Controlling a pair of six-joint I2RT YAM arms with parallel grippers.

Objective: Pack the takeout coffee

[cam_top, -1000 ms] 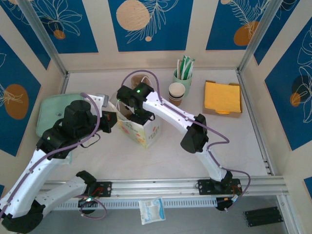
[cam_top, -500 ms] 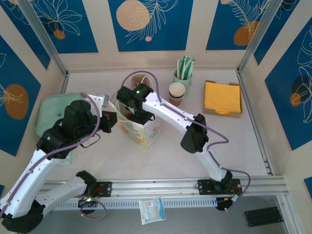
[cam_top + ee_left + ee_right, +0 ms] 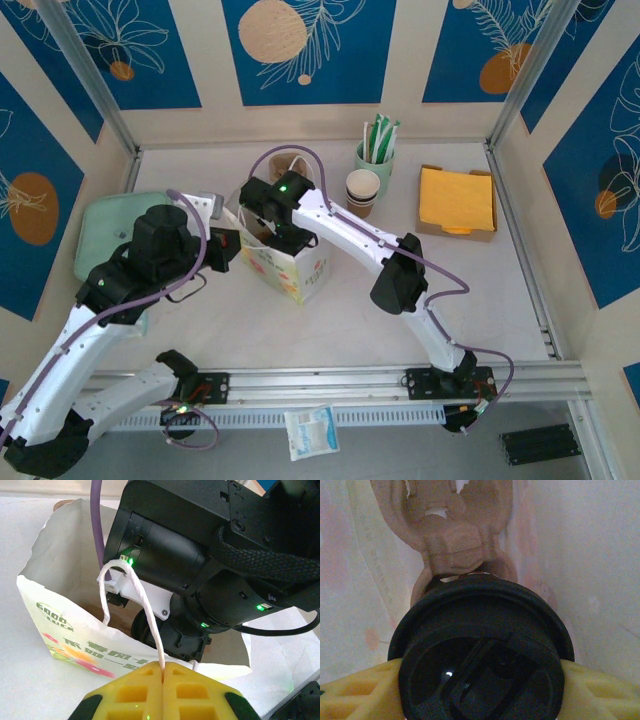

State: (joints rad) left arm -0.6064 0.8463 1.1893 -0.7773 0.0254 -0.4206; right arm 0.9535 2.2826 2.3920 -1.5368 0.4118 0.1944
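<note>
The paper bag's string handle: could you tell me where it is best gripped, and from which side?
Pinch the string handle high on its loop, from the left, outside the paper bag, as the left gripper does. The thin loop stands above the rim, and the right arm with the takeout coffee occupies the opening.

Overhead, the paper bag [image 3: 290, 272] hides my right gripper [image 3: 481, 692]; up close, the takeout coffee [image 3: 482, 645] keeps its sides under the lid, bottom edge cropping my fingers [image 3: 355, 690].
</note>
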